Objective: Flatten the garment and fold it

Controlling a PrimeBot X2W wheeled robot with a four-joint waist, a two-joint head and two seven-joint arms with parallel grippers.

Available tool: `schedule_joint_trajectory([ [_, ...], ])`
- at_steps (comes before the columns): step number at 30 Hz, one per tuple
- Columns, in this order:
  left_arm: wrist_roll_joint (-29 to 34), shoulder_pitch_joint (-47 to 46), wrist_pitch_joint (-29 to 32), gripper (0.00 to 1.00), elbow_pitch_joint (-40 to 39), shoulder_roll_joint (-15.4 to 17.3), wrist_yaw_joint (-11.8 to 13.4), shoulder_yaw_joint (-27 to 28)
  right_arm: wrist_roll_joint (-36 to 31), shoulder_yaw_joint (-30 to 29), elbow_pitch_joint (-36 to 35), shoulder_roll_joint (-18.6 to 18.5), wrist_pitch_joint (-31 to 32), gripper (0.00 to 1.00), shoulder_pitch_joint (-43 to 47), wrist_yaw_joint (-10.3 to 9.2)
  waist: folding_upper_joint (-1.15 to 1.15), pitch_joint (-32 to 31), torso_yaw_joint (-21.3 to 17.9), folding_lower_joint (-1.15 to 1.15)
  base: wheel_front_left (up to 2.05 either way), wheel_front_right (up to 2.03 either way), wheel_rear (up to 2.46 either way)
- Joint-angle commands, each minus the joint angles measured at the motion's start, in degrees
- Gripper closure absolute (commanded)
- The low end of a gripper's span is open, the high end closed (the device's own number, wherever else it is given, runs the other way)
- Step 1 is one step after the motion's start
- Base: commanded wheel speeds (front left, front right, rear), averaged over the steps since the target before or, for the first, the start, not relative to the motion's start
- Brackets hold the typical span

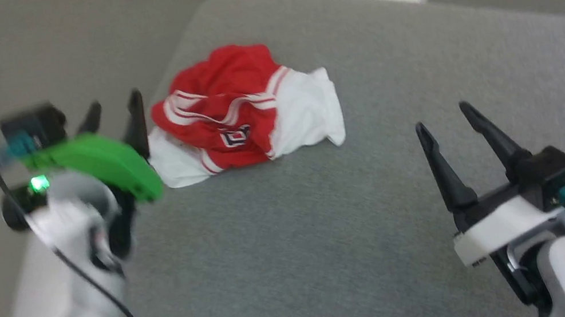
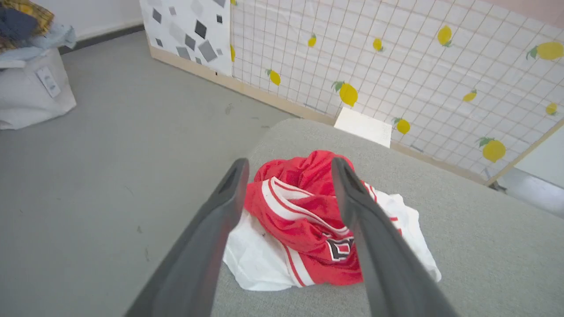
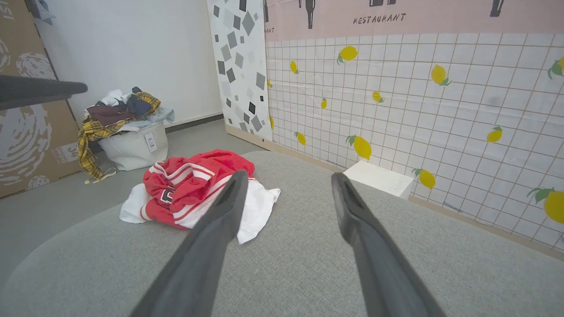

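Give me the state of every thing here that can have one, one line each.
garment: crumpled in a heap, neither flattened nor folded, lying on the grey cushion.
left hand: open, empty, close by the garment's edge.
right hand: open, empty, well apart from the garment.
laundry bag: upright, heaped over its rim with clothes.

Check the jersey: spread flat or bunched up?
Bunched up. The jersey lies as a crumpled heap on the grey cushion, with red folds piled over white fabric and no part laid out flat.
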Motion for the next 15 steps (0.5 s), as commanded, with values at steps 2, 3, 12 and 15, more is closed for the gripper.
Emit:
schedule_joint_trajectory([
  [2, -3.34, -5.06, 5.57, 0.00, 3.71, 1.25, -1.25, 1.14, -0.46, 0.79, -0.23, -0.08, -0.31, 0.00, -2.63, -0.09, 0.00, 12.60, -10.81, 0.00, 0.00, 0.00, 0.00],
  [3, -4.55, -6.59, 7.59, 0.00, 5.14, 1.48, -1.39, 1.67, -0.53, 0.90, -0.07, -0.08, -0.55, 0.00, -3.33, -0.09, 0.00, 13.62, -11.71, 0.00, 0.00, 0.00, 0.00],
  [12, -13.33, -11.66, 26.02, 0.00, 13.04, 5.65, 5.05, 8.41, 1.18, 1.18, 1.24, -0.08, -3.11, 0.00, -9.03, -0.09, 0.00, 22.71, -20.57, 0.00, 0.00, 0.00, 0.00],
  [15, -13.82, -9.53, 30.71, 0.00, 13.76, 6.42, 7.25, 8.27, 1.71, 0.56, 2.14, -0.08, -3.84, 0.00, -9.53, -0.09, 0.00, 23.68, -21.64, 0.00, 0.00, 0.00, 0.00],
])
